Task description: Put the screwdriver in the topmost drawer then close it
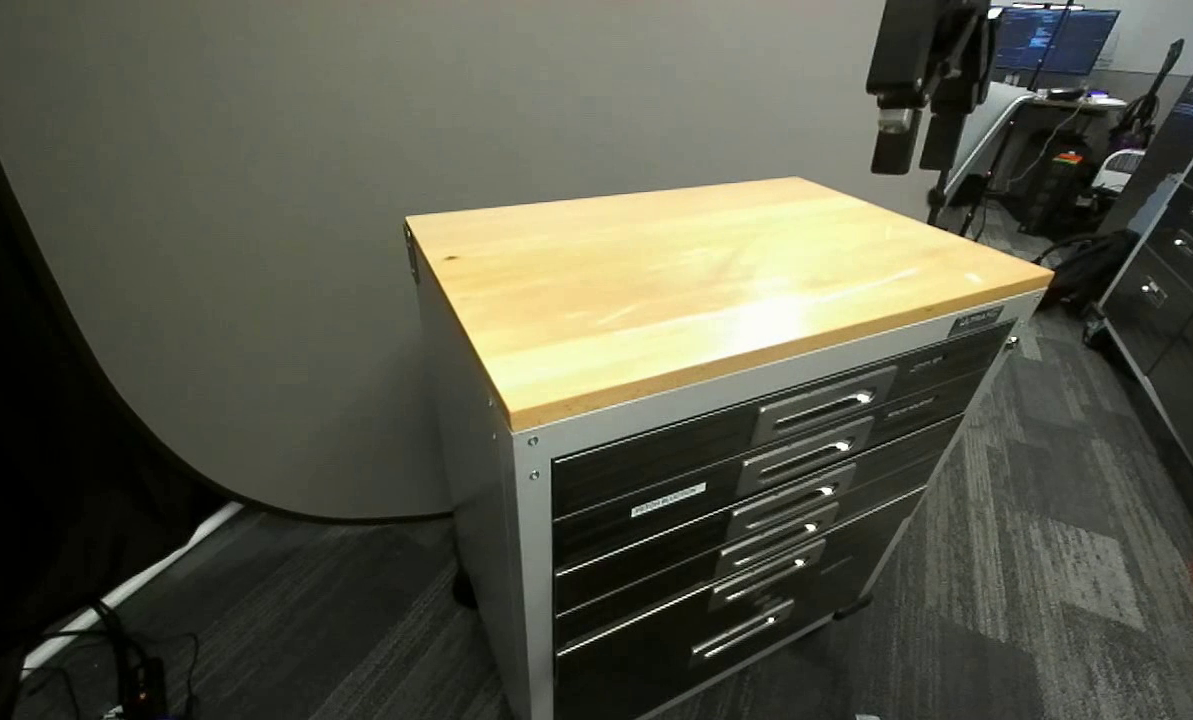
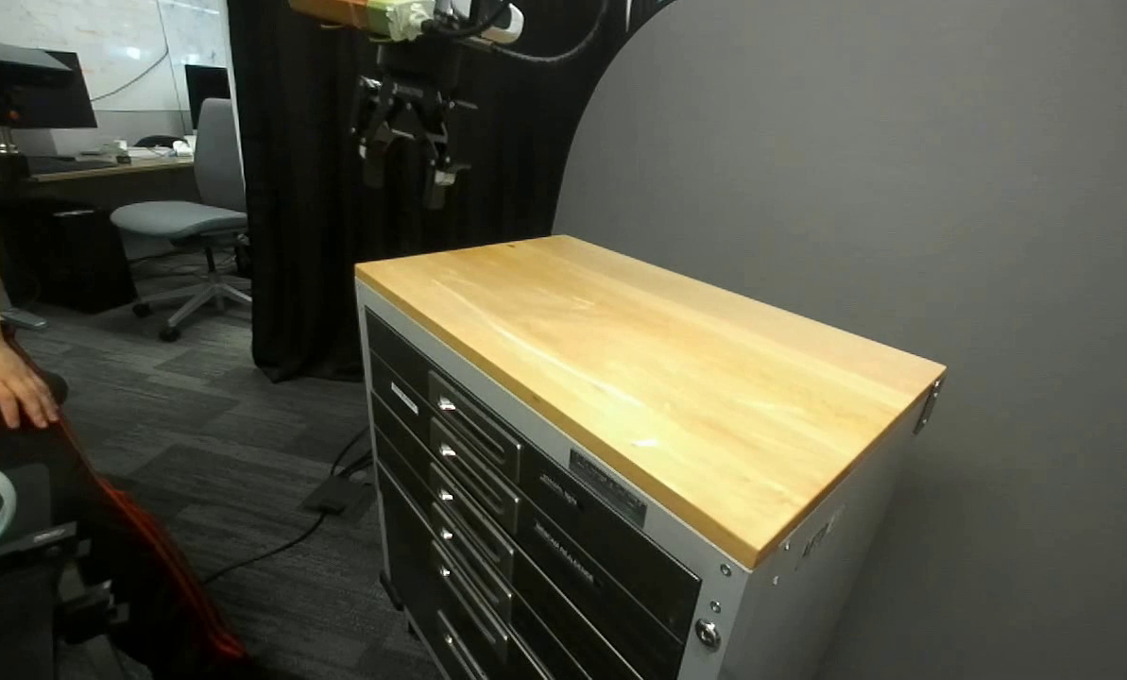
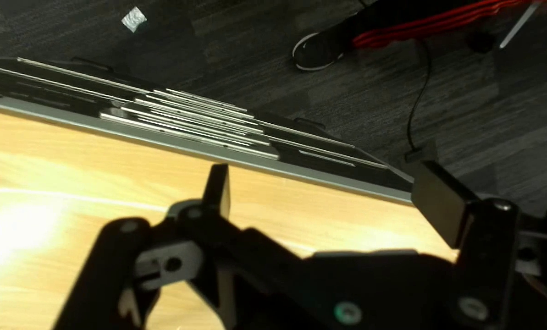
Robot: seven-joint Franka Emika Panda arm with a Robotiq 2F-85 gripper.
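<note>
The screwdriver does not show in any view. The topmost drawer [image 1: 676,448] is shut flush in the wood-topped cabinet, just under the wooden top. It also shows shut in an exterior view [image 2: 563,491], and its silver handle strip shows in the wrist view [image 3: 188,137]. My gripper [image 1: 916,155] is open, with nothing between its fingers. It hangs above the cabinet, fingers pointing down, clearly apart from the top; it also shows in an exterior view [image 2: 404,179]. In the wrist view its spread fingers [image 3: 330,192] lie over the wooden top, near the front edge.
The wooden top [image 1: 676,270] has a front edge above the drawer handles. Several like lower drawers [image 1: 646,540] are shut. A grey backdrop [image 1: 256,250] stands behind the cabinet. A person's hand [image 2: 6,378] and shoe [image 3: 317,50] are in front of it. A chair [image 2: 180,212] stands farther back.
</note>
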